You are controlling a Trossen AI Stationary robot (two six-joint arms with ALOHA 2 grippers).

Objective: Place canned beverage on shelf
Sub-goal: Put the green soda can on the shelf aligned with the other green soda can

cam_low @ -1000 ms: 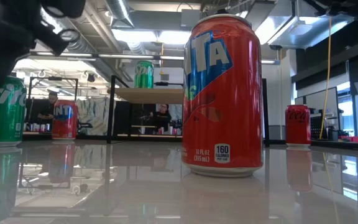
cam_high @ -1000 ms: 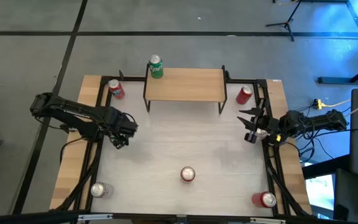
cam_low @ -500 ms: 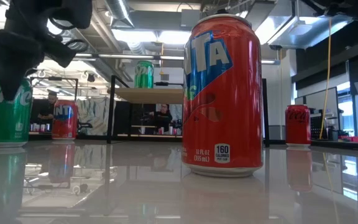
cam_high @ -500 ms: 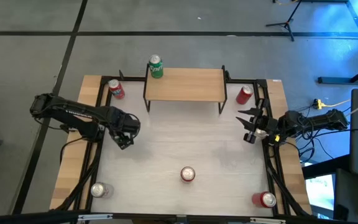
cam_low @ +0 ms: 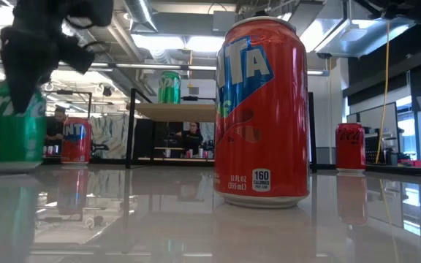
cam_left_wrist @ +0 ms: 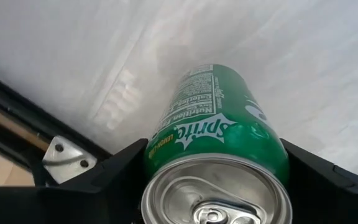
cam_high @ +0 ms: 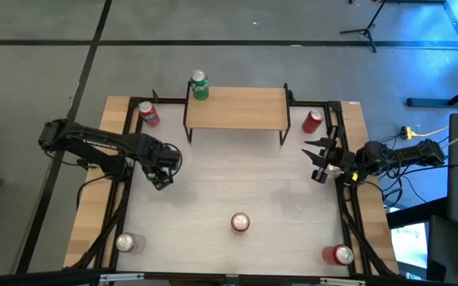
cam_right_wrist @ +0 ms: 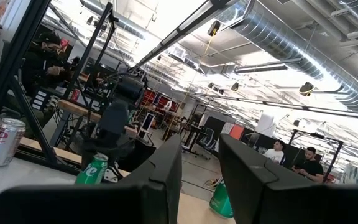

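Note:
A green Sprite can [cam_left_wrist: 219,140] stands at the table's left, also seen in the low view [cam_low: 14,128], where it leans a little. My left gripper [cam_high: 162,171] is above it, pointing down, shut on it, and hides it in the high view. The shelf [cam_high: 241,111] is a light-wood board on black legs at the table's far middle. A second green can [cam_high: 199,85] stands upright on its far left corner. My right gripper [cam_high: 319,159] waits at the table's right, open, with nothing between its fingers. My left gripper holds the Sprite can by its upper side wall, just under the rim [cam_left_wrist: 157,155], pinched between the two fingers [cam_left_wrist: 120,171] on opposite sides. The fingers come from above, pointing down. The can is slightly tilted; whether its base is on the table, I cannot tell.
An orange-red Fanta can [cam_high: 240,222] stands at the near middle. Red cans stand left of the shelf [cam_high: 148,114], right of it [cam_high: 312,121] and at the near right corner [cam_high: 340,254]. A silver can [cam_high: 126,242] is at the near left. The table's middle is bare.
My left gripper has tipped and edged toward the table's right. The green Sprite can under it has shifted the same way and now leans a little, where it stood upright before. My right arm has kept still.

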